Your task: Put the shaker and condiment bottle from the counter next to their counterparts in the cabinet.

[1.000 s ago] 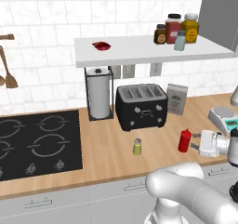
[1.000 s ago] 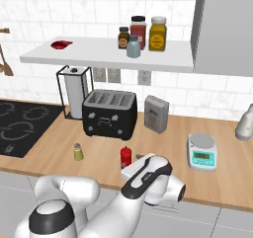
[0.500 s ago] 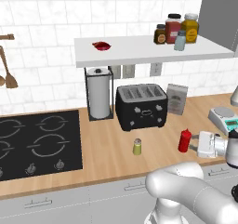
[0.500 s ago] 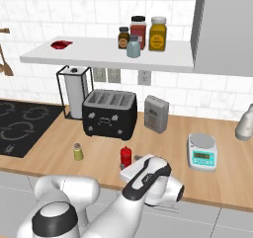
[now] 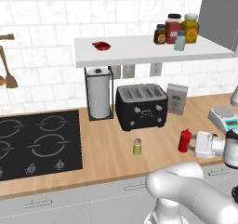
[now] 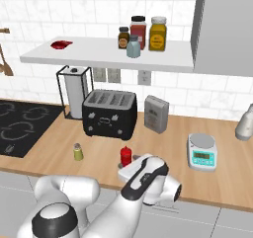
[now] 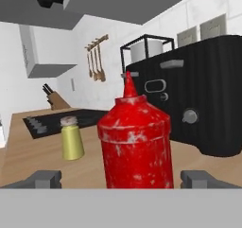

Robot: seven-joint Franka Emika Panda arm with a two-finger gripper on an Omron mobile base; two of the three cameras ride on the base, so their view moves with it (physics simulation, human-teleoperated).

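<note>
Wood-grain counter (image 5: pixel 107 148) runs under me, and my pincer (image 7: pixel 120 179) is spread wide at its front edge, holding nothing. Between my fingertips (image 7: pixel 45 179) stands the red bottle (image 7: pixel 135 139), upright and untouched as far as I can tell. Beyond it sits the yellow-green shaker (image 7: pixel 71 138), then the black toaster (image 5: pixel 141 106), and above that the white shelf (image 5: pixel 139 53).

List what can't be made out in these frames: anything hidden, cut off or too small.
- Gripper: hand view shows only its open fingertips flanking the condiment bottle; bottle's base cut off at the bottom.
- Condiment bottle, right base view: lower part hidden by the arm.
- Small red item on the cabinet: too small to identify.
- Jar labels beside the pale blue shaker: unreadable.
- Shaker: cap detail too small.
</note>
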